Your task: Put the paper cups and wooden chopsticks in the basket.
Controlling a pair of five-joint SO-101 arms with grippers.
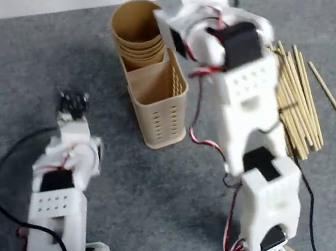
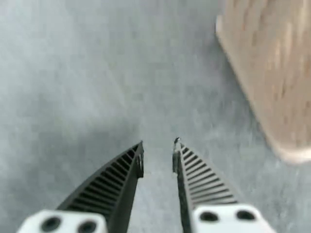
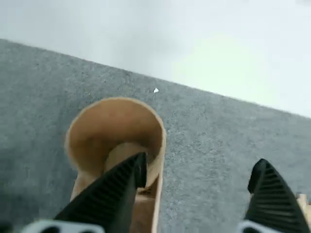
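Right wrist view: I am holding my right hand (image 3: 201,167) wide open and empty above the cups (image 3: 114,126) stacked in the basket (image 1: 163,116), so I am judging the chopsticks (image 1: 297,104), lying loose on the counter (image 1: 123,204) nearby, need grasping next.

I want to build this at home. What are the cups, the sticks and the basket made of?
The cups look like paper: matte tan, thin rims nested closely. The sticks seem wood or bamboo: pale, dull, straight. The basket is probably moulded plastic: smooth beige walls with neat rows of holes.
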